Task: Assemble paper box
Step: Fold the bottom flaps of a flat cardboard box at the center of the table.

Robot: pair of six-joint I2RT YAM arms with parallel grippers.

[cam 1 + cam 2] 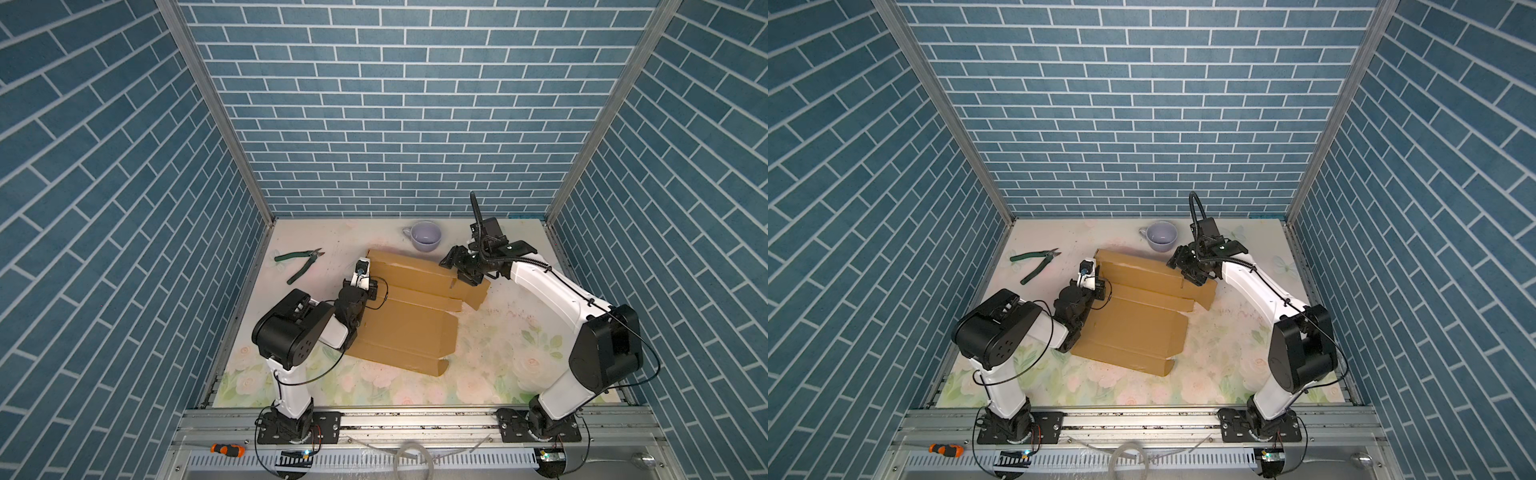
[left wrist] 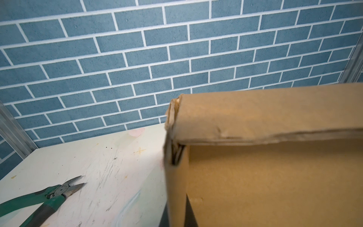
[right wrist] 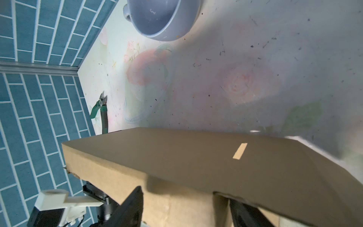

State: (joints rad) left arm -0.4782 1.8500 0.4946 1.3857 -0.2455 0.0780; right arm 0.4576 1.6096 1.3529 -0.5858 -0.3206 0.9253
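Floral counter [image 1: 498, 332] | paper box [image 1: 407, 328] long axis L–R, far wall up | L pincer [image 1: 362, 270] clenched on left flap | R pincer [image 1: 459, 270] released, astride far-right wall end

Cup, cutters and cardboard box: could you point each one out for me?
cup [image 1: 424, 245]: in a top view, on its near outer wall.
green-handled cutters [image 2: 61, 189]: left wrist view, on the pivot.
paper box [image 1: 1133, 328]: in a top view, on its large flat panel.
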